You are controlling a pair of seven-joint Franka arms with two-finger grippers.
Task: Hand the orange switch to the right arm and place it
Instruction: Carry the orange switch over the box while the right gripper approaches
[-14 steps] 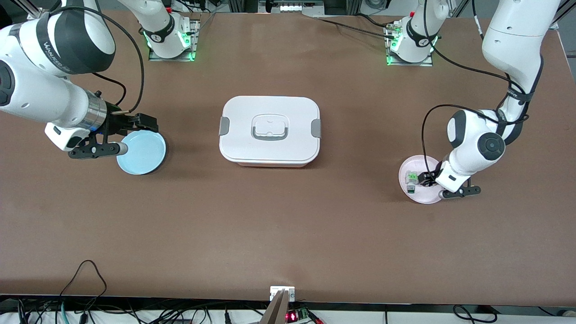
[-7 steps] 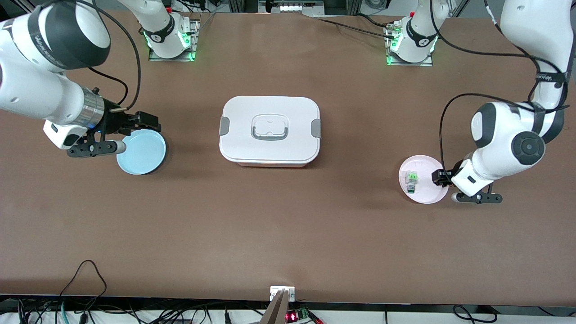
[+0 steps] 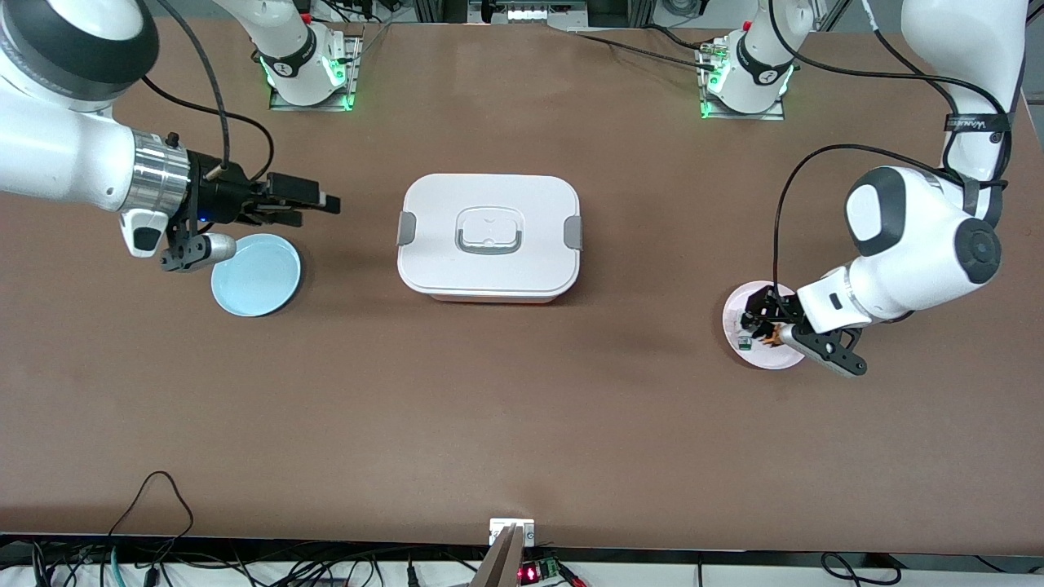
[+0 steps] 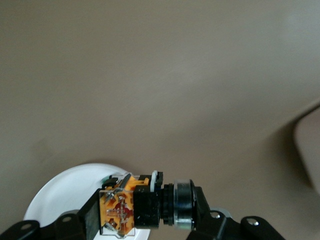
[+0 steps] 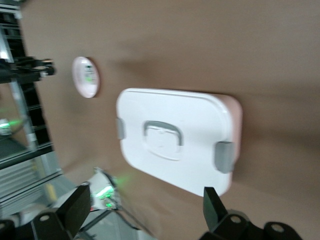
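Holding the small black-and-orange switch [image 4: 131,209] tight in our left hand [image 3: 765,324] above the round pink plate [image 3: 754,356], we judge that next comes carrying it to our wide-open right hand [image 3: 289,200].

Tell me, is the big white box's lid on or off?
On. The lid sits flat on the white box, both grey side clips up against it.

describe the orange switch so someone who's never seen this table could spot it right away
Start at the big white lidded box mid-table, then go toward the left arm's end to the small pale pink plate. Over it, the left gripper is shut on the orange switch, a stubby black part with an orange end. The small white-and-green part on the plate has no orange.
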